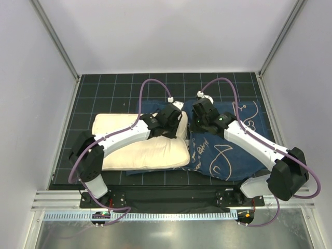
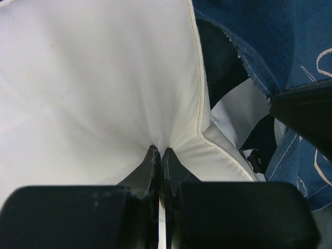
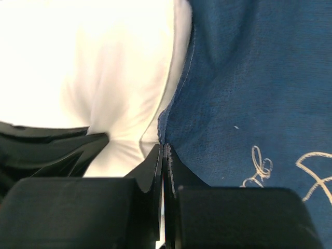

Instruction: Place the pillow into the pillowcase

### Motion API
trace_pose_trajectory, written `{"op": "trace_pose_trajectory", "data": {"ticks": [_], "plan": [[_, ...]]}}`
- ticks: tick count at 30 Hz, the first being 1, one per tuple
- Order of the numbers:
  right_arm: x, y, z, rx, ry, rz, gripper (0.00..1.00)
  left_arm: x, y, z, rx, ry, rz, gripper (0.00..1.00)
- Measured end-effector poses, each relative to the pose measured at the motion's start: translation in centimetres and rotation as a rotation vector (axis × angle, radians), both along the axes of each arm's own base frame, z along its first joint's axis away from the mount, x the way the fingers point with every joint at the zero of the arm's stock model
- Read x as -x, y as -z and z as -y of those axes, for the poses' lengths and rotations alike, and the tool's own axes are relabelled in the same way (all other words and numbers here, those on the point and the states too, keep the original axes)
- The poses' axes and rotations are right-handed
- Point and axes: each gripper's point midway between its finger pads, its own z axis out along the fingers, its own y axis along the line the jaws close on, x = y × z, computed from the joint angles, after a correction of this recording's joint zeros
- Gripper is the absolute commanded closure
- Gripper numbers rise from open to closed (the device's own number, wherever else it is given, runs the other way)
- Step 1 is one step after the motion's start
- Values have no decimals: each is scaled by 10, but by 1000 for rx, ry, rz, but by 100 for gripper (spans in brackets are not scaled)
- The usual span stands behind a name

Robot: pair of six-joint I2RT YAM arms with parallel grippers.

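The pillow (image 1: pixel 140 150) is lying lengthwise across the black gridded mat (image 1: pixel 104 93), most of its cream-white bulk sitting bare and outside the pillowcase (image 1: pixel 233 150). The navy fabric with its white fish drawings is spreading flat from the pillow's right end. Strips of it are also showing along the pillow's far edge and under its near right corner. Whether that end is already inside the opening cannot be told from above.

The left gripper (image 2: pixel 158 154) is reaching over the pillow and pinching a pucker of its white cover near the right end, jaws pressed together on the cloth. In the left wrist view the pillow's seamed corner is sitting just beside a raw blue hem.

The right gripper (image 3: pixel 163 149) is working just off the pillow's right end, its jaws clamped tight on the pillowcase edge where blue cloth is meeting white. The two grippers are sitting near each other there. Purple cables (image 1: pixel 150 85) are looping up from both wrists beyond the pillow's far side.
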Motion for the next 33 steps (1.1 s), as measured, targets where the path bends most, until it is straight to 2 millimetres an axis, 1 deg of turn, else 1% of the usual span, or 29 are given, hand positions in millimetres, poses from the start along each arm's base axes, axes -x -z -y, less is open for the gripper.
{"op": "trace_pose_trajectory", "data": {"ticks": [8, 11, 14, 17, 20, 22, 24, 25, 26, 28, 30, 33], "plan": [[-4, 10, 21, 71, 89, -22, 96, 8, -4, -9, -19, -23, -5, 100], [-5, 9, 24, 77, 102, -19, 96, 9, -3, -13, -26, -30, -5, 100], [-1, 12, 27, 72, 100, -15, 96, 9, 2, -18, -37, -39, -11, 100], [8, 22, 33, 82, 97, -26, 96, 10, 10, -25, -52, -48, -24, 100], [14, 36, 40, 119, 102, -49, 95, 8, 15, -35, -49, -67, -35, 100], [17, 48, 44, 144, 104, -71, 92, 5, 15, -47, -41, -90, -43, 100], [20, 61, 46, 167, 101, -99, 81, 0, 15, -61, -39, -123, -47, 100], [20, 68, 47, 180, 100, -112, 78, -2, 15, -67, -40, -137, -49, 100], [20, 73, 46, 191, 94, -122, 72, -4, 15, -72, -43, -149, -52, 100], [19, 84, 44, 214, 78, -138, 68, -5, 15, -77, -48, -160, -56, 100], [18, 92, 42, 236, 56, -150, 61, -5, 16, -78, -50, -160, -56, 100], [11, 93, 33, 256, 20, -147, 53, -5, 16, -78, -52, -157, -55, 100]]}}
